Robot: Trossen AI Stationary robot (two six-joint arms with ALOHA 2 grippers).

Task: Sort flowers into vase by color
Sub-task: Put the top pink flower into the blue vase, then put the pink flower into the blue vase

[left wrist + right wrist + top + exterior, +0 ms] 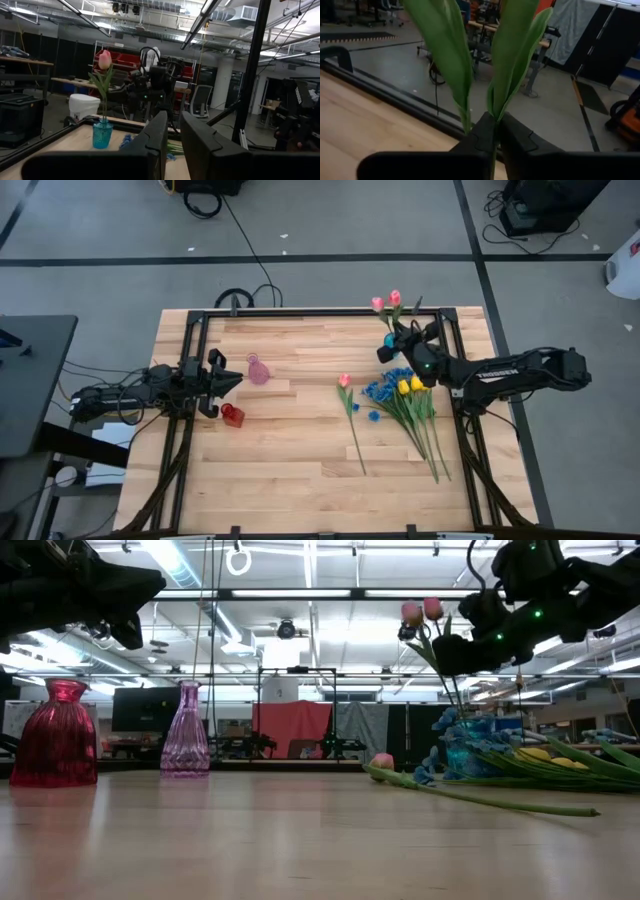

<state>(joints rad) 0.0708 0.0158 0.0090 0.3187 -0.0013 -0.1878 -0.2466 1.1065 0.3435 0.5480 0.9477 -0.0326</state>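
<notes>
A teal vase (465, 755) stands near the table's far right edge, and two pink tulips (395, 298) rise above it. My right gripper (462, 648) is shut on a tulip stem above that vase. One pink tulip (345, 381) lies flat on the table. Beside it, yellow tulips (410, 386) and blue blossom sprays (383, 391) lie in a heap. My left gripper (232, 383) hovers at the table's left, its fingers a narrow gap apart, holding nothing. It is between a pink vase (258, 370) and a red vase (232, 414). My right gripper pinches a pink tulip's green stem (495, 119) between its two fingers, just below the leaves. The fingers come in about level from the table's right and lie across the upright stem. The bloom stands above the fingers, and the stem runs down toward the teal vase's mouth (462, 718).
A black metal frame (300, 313) runs along the table's far edge and sides. The red vase (58, 735) and pink vase (186, 730) stand upright on the left half. Bare wood lies across the table's middle and near side.
</notes>
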